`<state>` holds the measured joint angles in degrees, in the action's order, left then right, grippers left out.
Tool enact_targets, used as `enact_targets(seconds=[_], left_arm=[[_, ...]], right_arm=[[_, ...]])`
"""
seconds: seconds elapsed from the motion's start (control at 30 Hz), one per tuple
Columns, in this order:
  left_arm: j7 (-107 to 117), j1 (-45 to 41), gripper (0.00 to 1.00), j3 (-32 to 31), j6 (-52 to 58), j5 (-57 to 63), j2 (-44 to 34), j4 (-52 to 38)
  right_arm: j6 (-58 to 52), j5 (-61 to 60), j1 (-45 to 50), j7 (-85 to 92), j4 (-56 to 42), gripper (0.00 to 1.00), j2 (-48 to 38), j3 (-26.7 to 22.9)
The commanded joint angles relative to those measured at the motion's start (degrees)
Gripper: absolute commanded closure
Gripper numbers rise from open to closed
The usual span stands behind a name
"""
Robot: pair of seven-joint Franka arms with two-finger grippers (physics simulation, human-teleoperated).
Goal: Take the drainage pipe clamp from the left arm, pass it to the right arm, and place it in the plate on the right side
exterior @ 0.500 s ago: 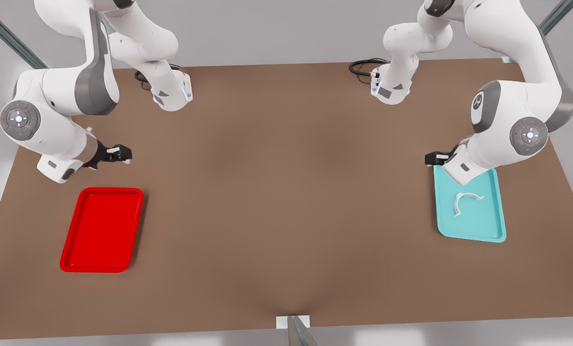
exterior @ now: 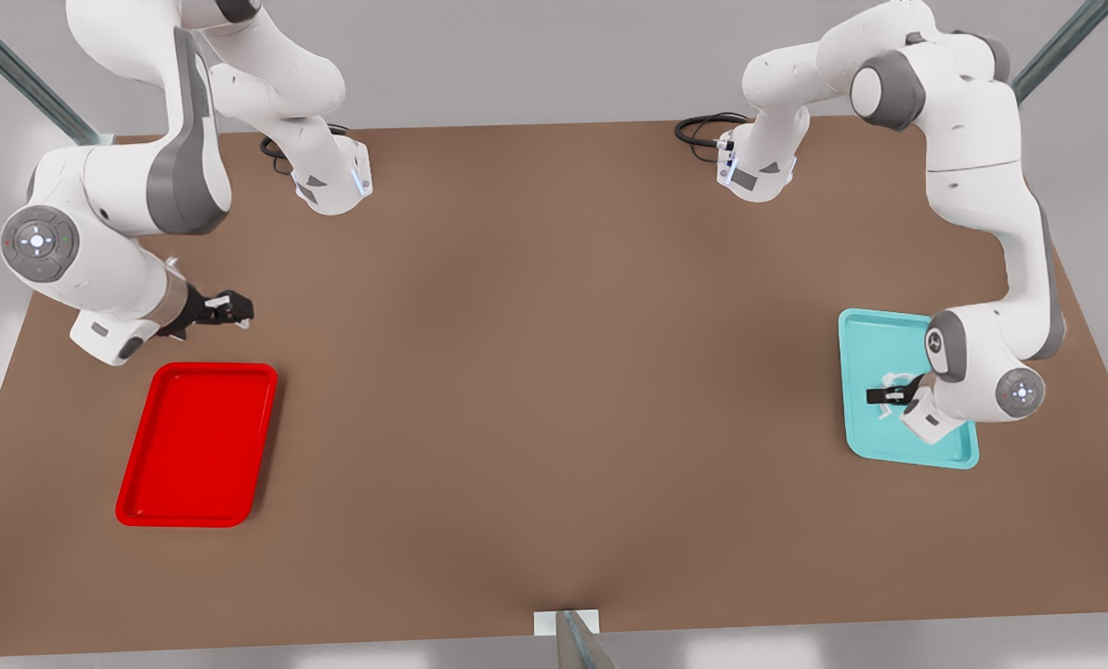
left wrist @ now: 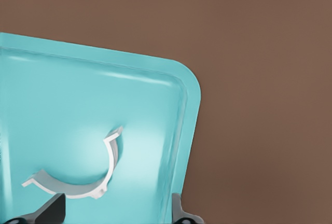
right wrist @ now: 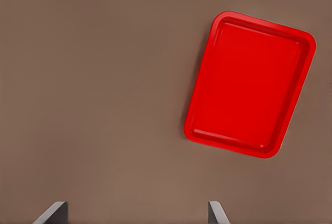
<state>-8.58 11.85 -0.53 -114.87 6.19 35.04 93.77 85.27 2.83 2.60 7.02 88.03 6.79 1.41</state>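
I see L hand (exterior: 879, 397) spread open right over clamp (left wrist: 78, 175) in teal tray (exterior: 865, 339), R hand (exterior: 238, 309) open, waiting above counter (exterior: 554, 372) near red plate (exterior: 196, 446)

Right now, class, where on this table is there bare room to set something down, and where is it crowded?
The broad brown table between the red tray and the teal tray is bare. The red tray's floor is bare too. The teal tray is crowded: the white clamp lies in it under the open left end effector. The right end effector waits, open, beside the red tray.
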Motion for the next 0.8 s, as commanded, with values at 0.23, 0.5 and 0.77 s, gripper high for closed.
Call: enact_targets(seconds=[0.23, 0.5, 0.77], left_arm=[[-20.2, 1.3, 0.0, 2.3, -26.2, -1.5, 0.6, 10.7], [-20.2, 1.7, 0.23, 2.5, -29.4, -4.0, 0.7, 14.2], [-20.2, 1.7, 0.4, 2.6, -27.4, -4.0, 0.0, 14.2]], right_arm=[[0.9, 0.1, 0.7, 0.7, -0.1, 0.0, 0.9, 0.0], [0.9, 0.2, 0.7, 0.7, -0.1, 0.0, 1.0, 0.1], [1.0, 0.3, 0.7, 0.7, -0.1, 0.0, 1.1, 0.3]])
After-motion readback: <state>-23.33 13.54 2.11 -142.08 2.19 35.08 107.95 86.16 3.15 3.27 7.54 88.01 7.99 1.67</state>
